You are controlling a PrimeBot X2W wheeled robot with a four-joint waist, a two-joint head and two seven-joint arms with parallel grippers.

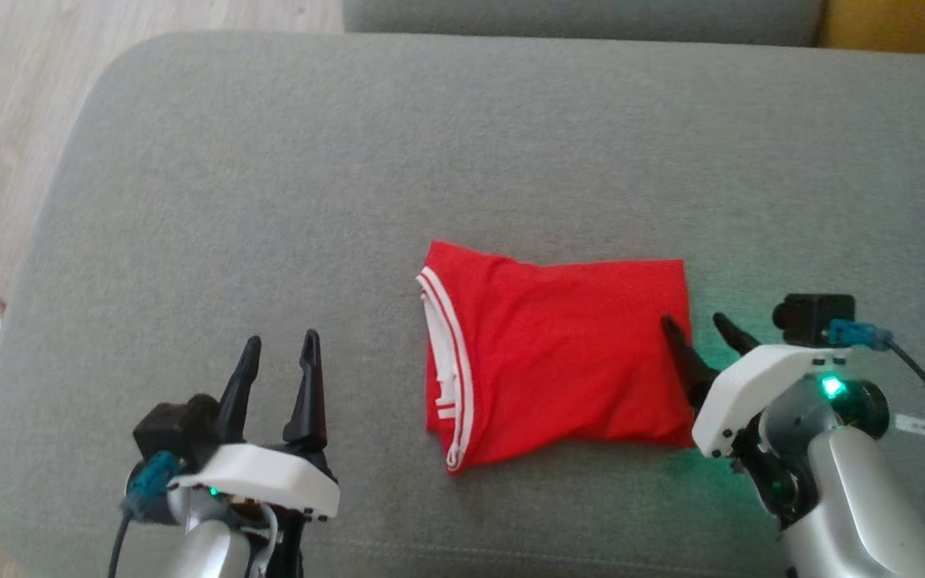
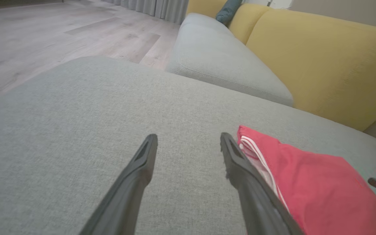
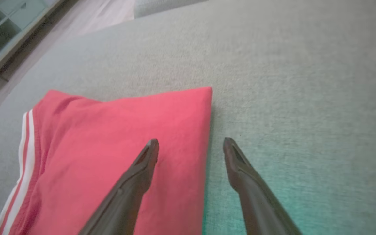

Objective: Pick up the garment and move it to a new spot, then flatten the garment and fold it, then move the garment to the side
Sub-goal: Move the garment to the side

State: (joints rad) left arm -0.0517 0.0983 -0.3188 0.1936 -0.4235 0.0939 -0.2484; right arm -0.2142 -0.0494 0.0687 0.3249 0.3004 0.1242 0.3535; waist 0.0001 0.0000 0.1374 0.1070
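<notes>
My right gripper, spread empty, straddles the garment's right edge; my left gripper, likewise spread, sits leftward.

Head camera: mounted high and aimed steeply down at the grey sofa seat from its near edge, so the seat spans almost the whole frame.

Left wrist camera: low and close to the seat, facing along it toward the yellow backrest (wood floor at upper left).

Right wrist camera: close, tilted down across the right edge of the red garment.

All three views share the garment and the seat fabric around it.
</notes>
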